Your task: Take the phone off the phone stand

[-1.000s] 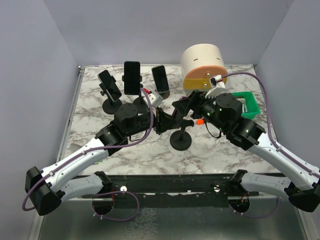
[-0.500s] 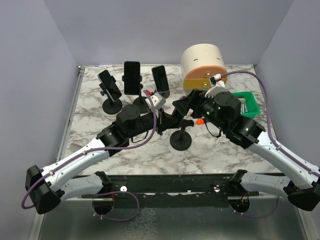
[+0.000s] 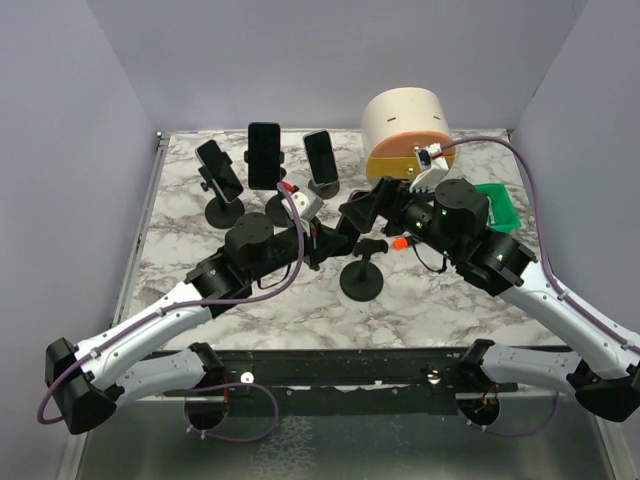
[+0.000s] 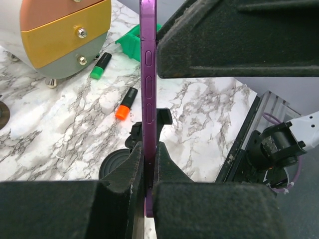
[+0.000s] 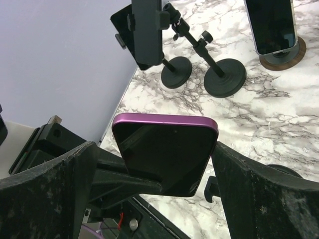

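Your purple phone (image 4: pixel 148 74) stands upright at mid-counter. The clamp of the black phone stand (image 3: pixel 361 283) shows on both sides of its lower half. The left jaws are narrow, their pads (image 4: pixel 122 196) pressed against the phone's two faces. The right jaws stand wide, one finger (image 5: pixel 55 184) off each long edge. The finger on the right of that view lies close against the phone's corner, and the other shows a gap.

For room, the marble counter (image 3: pixel 300 310) lies bare between the stand and the near edge. An orange marker (image 3: pixel 400 242) lies just beside the stand toward the right edge, and a green bin (image 3: pixel 497 205) sits nearer that edge. Three other phones (image 3: pixel 264 155) on stands crowd the far-left part. A round drawer cabinet (image 3: pixel 405 135) sits at the far edge.

From above, the arms hide part of the phone from you. The left wrist view gives it edge-on, side buttons showing, along with a green marker (image 4: pixel 99 65) by the cabinet. The right wrist view gives its dark screen and top edge.
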You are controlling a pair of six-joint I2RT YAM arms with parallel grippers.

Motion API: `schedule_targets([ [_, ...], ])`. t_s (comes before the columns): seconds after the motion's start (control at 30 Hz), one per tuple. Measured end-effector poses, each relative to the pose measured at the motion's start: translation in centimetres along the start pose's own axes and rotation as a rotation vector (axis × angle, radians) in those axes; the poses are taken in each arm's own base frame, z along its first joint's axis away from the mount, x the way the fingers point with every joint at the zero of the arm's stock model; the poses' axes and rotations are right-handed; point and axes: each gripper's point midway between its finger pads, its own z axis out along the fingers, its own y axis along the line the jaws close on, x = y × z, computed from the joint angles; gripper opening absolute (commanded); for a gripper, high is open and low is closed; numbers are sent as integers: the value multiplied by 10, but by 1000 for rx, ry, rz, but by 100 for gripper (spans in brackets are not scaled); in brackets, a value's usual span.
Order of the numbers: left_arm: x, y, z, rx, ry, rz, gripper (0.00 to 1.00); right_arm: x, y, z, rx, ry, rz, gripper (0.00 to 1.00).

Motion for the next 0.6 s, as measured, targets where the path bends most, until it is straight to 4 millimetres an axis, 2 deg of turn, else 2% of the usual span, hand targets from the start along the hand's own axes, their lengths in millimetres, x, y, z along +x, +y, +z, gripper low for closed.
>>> schedule_targets([
  [0.17,0,4,-8,-27,-5,0,0,2,4,-3,-25,18,-19,100],
  [0.27,3,9,-19,-62,3,-1,0,-2,8,-11,-50,10,-47,100],
  [0.5,24,23,-52,-148,37,-13,0,-26,26,-56,-164,-80,-137,100],
  [0.6,38,27,-61,-180,68,-54,0,-24,25,-71,-194,-100,-182,100],
])
